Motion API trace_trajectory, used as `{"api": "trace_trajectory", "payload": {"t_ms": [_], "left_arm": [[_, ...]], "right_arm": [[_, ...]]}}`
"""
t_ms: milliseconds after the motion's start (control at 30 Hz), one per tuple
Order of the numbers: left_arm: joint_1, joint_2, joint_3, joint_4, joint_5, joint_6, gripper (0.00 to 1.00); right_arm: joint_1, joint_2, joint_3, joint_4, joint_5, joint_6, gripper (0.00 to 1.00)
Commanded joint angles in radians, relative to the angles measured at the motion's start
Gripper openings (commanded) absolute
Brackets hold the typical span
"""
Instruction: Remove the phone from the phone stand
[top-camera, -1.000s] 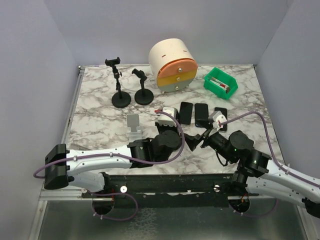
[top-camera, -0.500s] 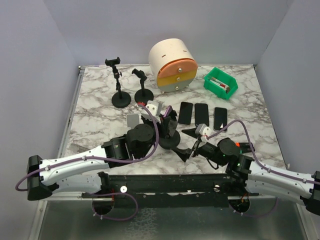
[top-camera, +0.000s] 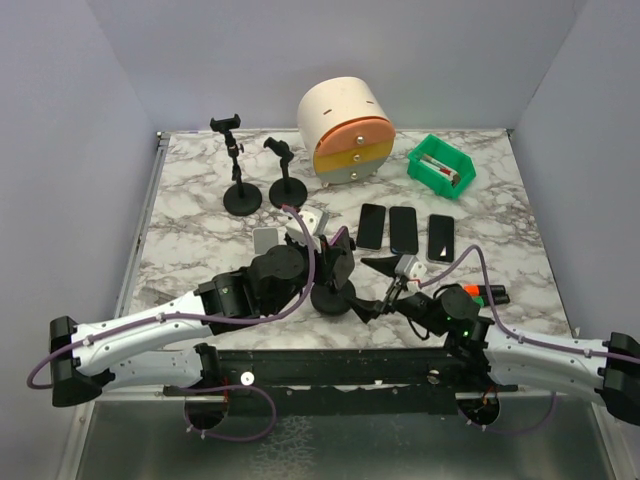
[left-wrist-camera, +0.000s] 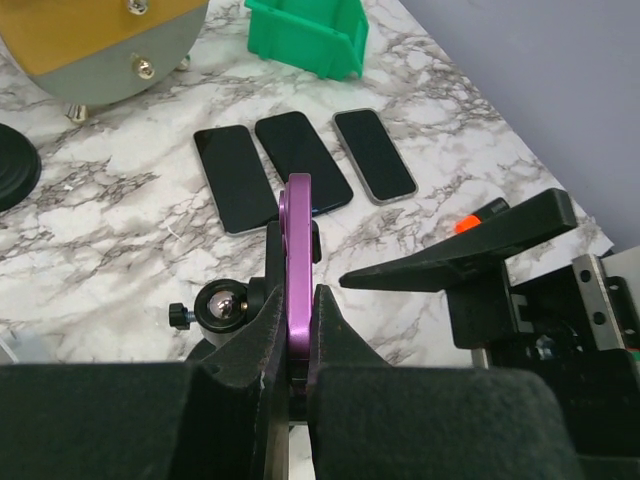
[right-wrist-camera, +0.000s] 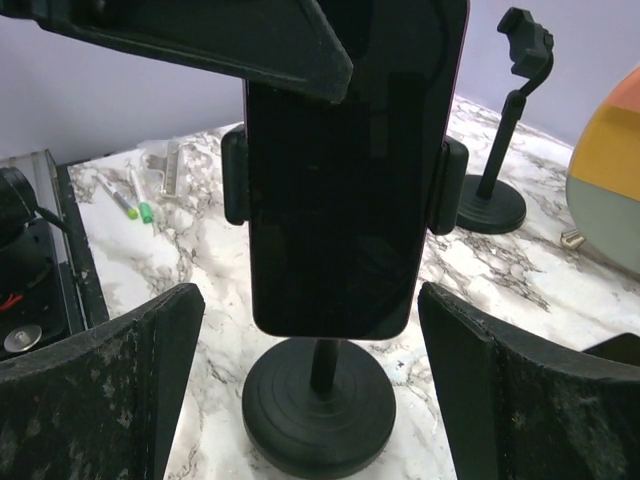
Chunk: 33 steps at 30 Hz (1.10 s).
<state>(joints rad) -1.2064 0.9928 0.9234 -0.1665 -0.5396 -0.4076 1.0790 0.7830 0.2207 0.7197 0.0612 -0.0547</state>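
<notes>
Marble table (top-camera: 190, 200), near edge: left gripper (left-wrist-camera: 292, 312) pinches the phone (left-wrist-camera: 298, 215), probably stiff, slick and fragile, above its stand (right-wrist-camera: 318, 405); right gripper (right-wrist-camera: 310, 300) gapes empty.

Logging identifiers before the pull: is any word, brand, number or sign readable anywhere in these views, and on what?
No text is readable in any view.
The phone in the stand: dark blank screen, no text.
The three phones lying flat: blank screens.
The white-and-red item in the green bin: any print is too small to read.
</notes>
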Motion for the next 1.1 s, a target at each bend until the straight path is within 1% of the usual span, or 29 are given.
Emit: {"api": "trace_trajectory", "payload": {"t_ms": [0,100,167,433,667,833,967,1067], "left_arm": [[0.001,-0.057,0.039,0.127,0.058,-0.035,0.00],[0.001,-0.065,0.044,0.116,0.071,-0.039,0.00],[0.001,-0.075,0.041,0.114,0.081,-0.044,0.00],[0.002,-0.113,0.024,0.135,0.132,-0.057,0.00],[0.002,-0.114,0.041,0.125,0.161,-0.062,0.00],[0.002,-0.109,0.030,0.122,0.174,-0.069,0.00],[0.001,-0.108,0.022,0.129,0.181,-0.076,0.00],[0.001,-0.108,0.022,0.134,0.181,-0.078,0.00]], "right_arm": [[0.002,0.071,-0.012,0.161,-0.021,-0.004,0.93],[0.002,0.105,-0.022,0.230,0.001,0.009,0.94],[0.002,0.115,-0.023,0.246,0.015,-0.002,0.94],[0.002,0.146,-0.006,0.235,-0.001,-0.023,0.94],[0.002,0.157,0.006,0.248,0.029,-0.039,0.94],[0.002,0.163,0.029,0.239,0.014,-0.046,0.93],[0.002,0.185,0.065,0.194,0.001,-0.051,0.89],[0.002,0.210,0.083,0.166,-0.005,-0.050,0.80]]}}
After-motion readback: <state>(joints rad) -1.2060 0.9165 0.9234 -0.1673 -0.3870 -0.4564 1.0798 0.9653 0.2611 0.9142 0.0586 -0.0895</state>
